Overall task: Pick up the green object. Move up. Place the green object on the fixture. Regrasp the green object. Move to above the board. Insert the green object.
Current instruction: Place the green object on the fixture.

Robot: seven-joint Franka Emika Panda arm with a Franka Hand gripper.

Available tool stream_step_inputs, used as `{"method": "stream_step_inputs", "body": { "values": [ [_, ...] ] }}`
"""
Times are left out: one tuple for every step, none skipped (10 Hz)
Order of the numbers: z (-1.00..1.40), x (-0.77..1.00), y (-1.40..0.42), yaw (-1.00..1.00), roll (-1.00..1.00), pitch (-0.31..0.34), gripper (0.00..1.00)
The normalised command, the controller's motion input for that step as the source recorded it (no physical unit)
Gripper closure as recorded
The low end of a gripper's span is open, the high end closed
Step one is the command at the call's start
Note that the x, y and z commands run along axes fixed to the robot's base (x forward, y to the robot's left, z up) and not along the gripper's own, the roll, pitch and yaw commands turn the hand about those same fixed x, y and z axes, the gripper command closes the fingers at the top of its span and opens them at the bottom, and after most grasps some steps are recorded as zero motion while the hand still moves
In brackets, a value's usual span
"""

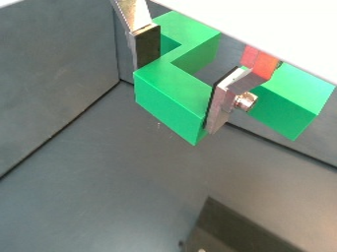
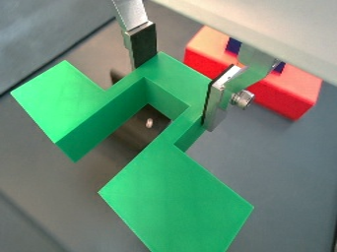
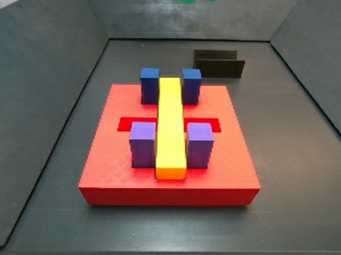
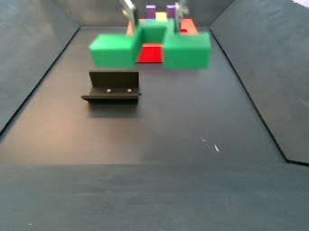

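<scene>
Board [image 3: 167, 169] first, the biggest thing here: a flat red square carrying a long yellow bar [image 3: 170, 127], two blue blocks [image 3: 190, 83] and two purple blocks [image 3: 143, 141], with a recess showing red beside the bar. In a side view it lies beyond and below the gripper [image 4: 152, 20]; in a wrist view only a red corner [image 2: 257, 79] peeks out behind the fingers.

The green object [image 4: 150, 45] comes next, a bright block with a lower middle channel and broad arms spreading to each side. It hangs clear of the floor, directly between the fingers [image 2: 223, 96], and both wrist views show the silver plates closed against the walls of its central part [image 1: 178, 94], so the gripper holds it. It looks like rigid, light plastic with smooth faces; a firm pinch across the narrow middle seems the right hold, since the wide arms would lever it round if it slipped. How deep the pads sit is hard to judge, perhaps only near the upper edge.

The fixture [image 4: 112, 87], a small dark L-shaped bracket, stands on the floor below the gripper and nearer the camera in that side view, apart from the green object. It sits empty, so the placing step appears not yet done.
</scene>
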Motion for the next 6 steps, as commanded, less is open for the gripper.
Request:
{"method": "stream_step_inputs", "body": {
  "values": [
    [0.28,0.58,-0.19,-0.32,-0.81,0.066,1.0],
    [0.24,0.55,-0.18,-0.31,-0.83,0.034,1.0],
    [0.21,0.56,-0.16,-0.31,-0.82,0.037,1.0],
    [0.18,0.53,-0.11,-0.24,-0.57,0.009,1.0],
    [0.26,0.47,-0.11,-0.21,-0.68,-0.006,1.0],
    [0.27,0.46,-0.01,-0.23,-1.0,-0.211,1.0]
  ]
}}
